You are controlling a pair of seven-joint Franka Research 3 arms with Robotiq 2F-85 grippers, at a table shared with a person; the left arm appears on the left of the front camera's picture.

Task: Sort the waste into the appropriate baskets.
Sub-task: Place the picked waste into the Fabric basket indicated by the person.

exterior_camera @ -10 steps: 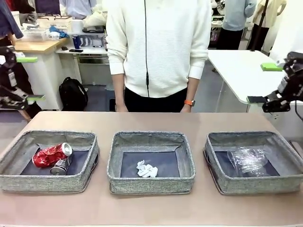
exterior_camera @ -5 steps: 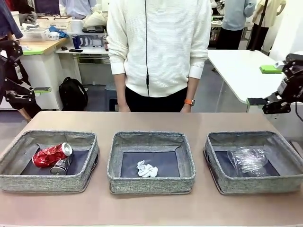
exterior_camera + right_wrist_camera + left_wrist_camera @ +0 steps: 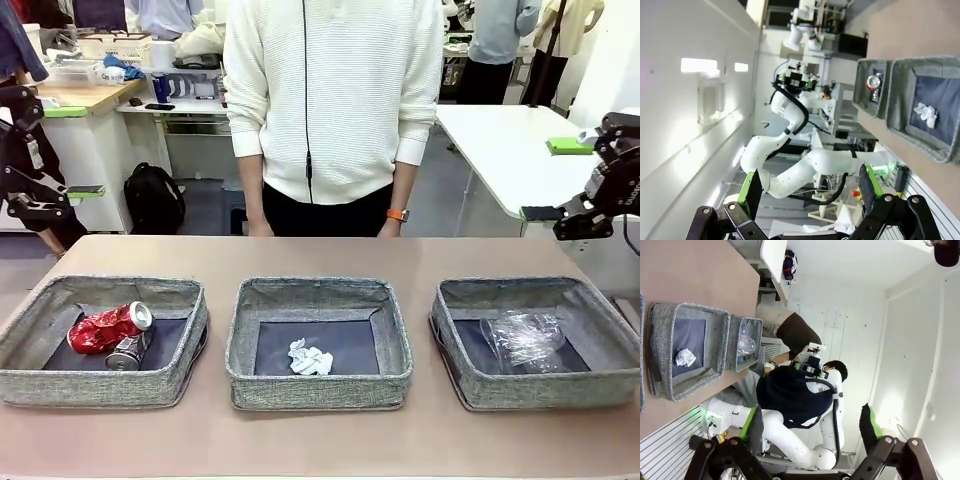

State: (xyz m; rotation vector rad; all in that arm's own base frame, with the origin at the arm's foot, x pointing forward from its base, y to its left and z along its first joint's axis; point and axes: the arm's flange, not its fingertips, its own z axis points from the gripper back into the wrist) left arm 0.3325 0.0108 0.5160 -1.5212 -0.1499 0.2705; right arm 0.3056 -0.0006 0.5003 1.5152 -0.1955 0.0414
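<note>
Behind our brown table [image 3: 320, 255] a person waits. We judge sorting finished: cans [image 3: 112, 335], paper wad [image 3: 309, 358] and plastic [image 3: 523, 338] lie in the baskets [image 3: 318, 385]. Left gripper [image 3: 50, 150] and right gripper [image 3: 556, 178] hang spread, empty; next we only rest.

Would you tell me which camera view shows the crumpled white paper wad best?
The front view: the paper wad lies unobstructed in the middle basket. Both wrist views show it sideways, left wrist, right wrist.

— How is the light?
— Bright and even from overhead; soft shadows lie inside the baskets [image 3: 318, 343].
— Any flaws?
— Wrist views bend at the edges; white walls glare at right.
</note>
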